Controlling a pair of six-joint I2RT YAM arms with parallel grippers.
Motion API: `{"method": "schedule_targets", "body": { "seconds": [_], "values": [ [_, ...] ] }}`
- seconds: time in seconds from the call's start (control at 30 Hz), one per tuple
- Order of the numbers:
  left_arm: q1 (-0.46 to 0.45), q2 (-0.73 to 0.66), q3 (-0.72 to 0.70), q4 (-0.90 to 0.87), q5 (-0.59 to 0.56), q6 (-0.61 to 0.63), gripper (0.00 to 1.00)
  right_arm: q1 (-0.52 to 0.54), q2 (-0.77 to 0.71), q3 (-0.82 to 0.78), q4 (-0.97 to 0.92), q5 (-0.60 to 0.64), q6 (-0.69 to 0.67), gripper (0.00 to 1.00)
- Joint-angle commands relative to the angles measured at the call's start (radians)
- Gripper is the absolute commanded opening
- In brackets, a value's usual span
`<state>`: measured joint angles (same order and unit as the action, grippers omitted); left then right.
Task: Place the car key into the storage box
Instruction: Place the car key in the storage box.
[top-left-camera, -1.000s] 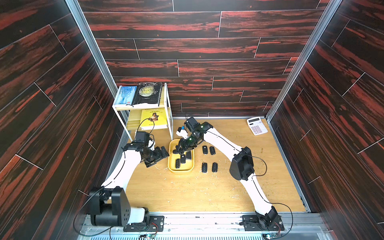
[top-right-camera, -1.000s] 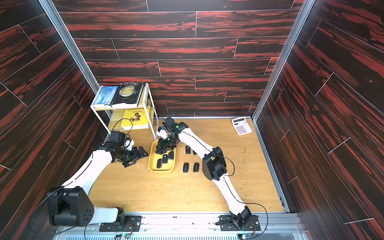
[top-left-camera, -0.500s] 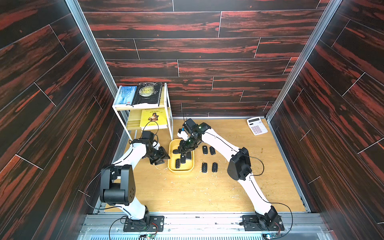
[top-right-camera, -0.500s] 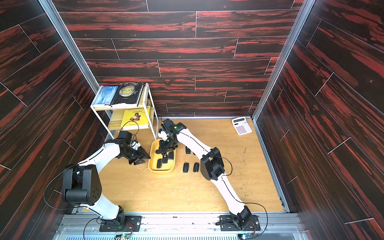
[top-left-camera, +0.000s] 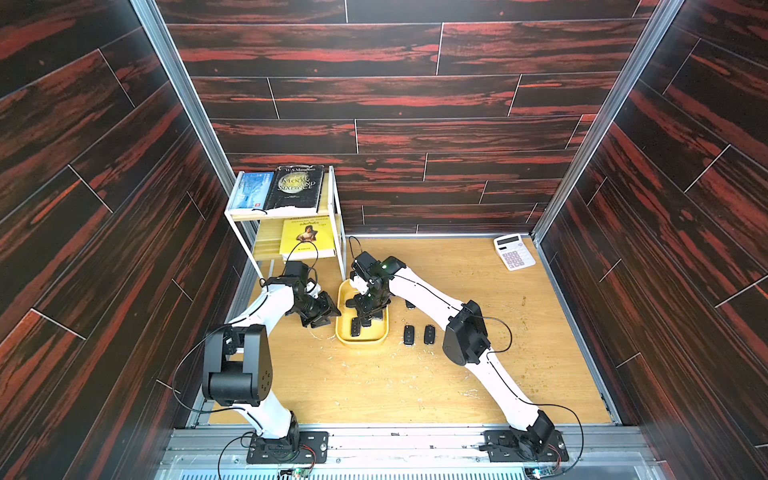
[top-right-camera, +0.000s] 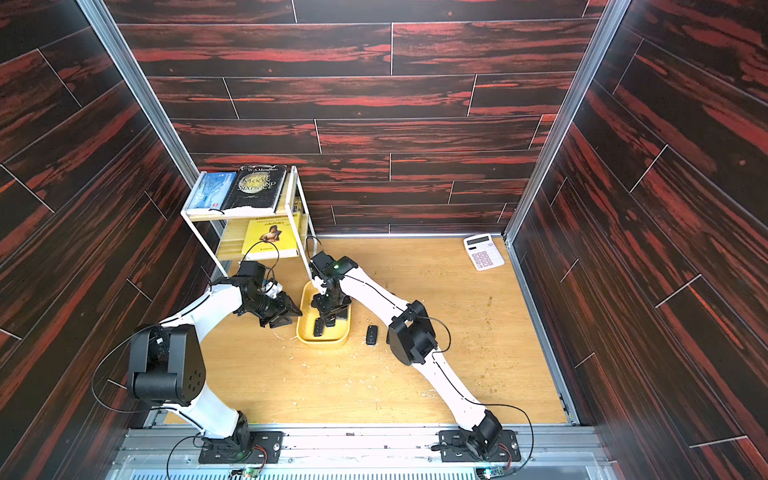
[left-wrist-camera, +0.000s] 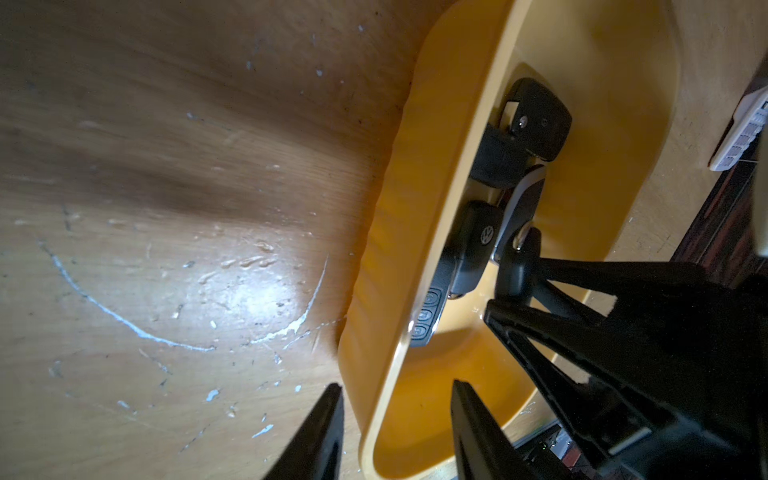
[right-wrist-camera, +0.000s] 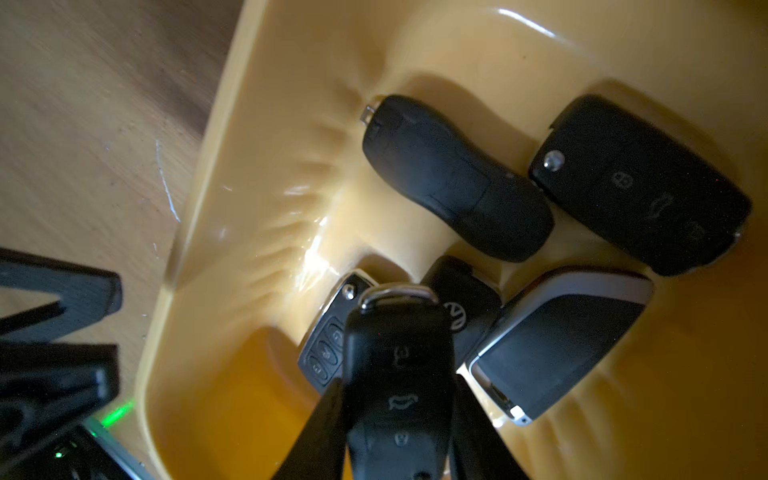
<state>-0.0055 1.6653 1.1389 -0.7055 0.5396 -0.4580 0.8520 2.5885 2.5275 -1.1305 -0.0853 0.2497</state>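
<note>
Right fingers (right-wrist-camera: 311, 432) are pinching the car key (right-wrist-camera: 399, 374) over the storage box (right-wrist-camera: 249, 166), seemingly needing only to spread; left fingers (left-wrist-camera: 320, 440) are straddling its rim, grip unclear.

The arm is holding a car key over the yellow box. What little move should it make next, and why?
Probably open the right jaws and let the key drop. It hangs gripped low over the box, above other keys already inside, so a short fall should land it there. The left jaws straddle the box wall.
</note>
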Motion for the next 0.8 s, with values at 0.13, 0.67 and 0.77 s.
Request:
{"method": "schedule_targets", "body": {
  "seconds": [0.13,0.67,0.77],
  "values": [
    [0.004,-0.011,0.007,0.01,0.012,-0.005,0.47,0.018,0.041,0.027,0.015,0.01,-0.005,0.38],
    [0.005,-0.002,-0.011,0.031,0.025,-0.004,0.47,0.021,0.076,0.034,0.135,-0.169,0.064,0.37],
    [0.004,0.002,-0.015,0.036,0.028,-0.004,0.46,0.022,0.082,0.034,0.139,-0.184,0.07,0.38]
  ]
}}
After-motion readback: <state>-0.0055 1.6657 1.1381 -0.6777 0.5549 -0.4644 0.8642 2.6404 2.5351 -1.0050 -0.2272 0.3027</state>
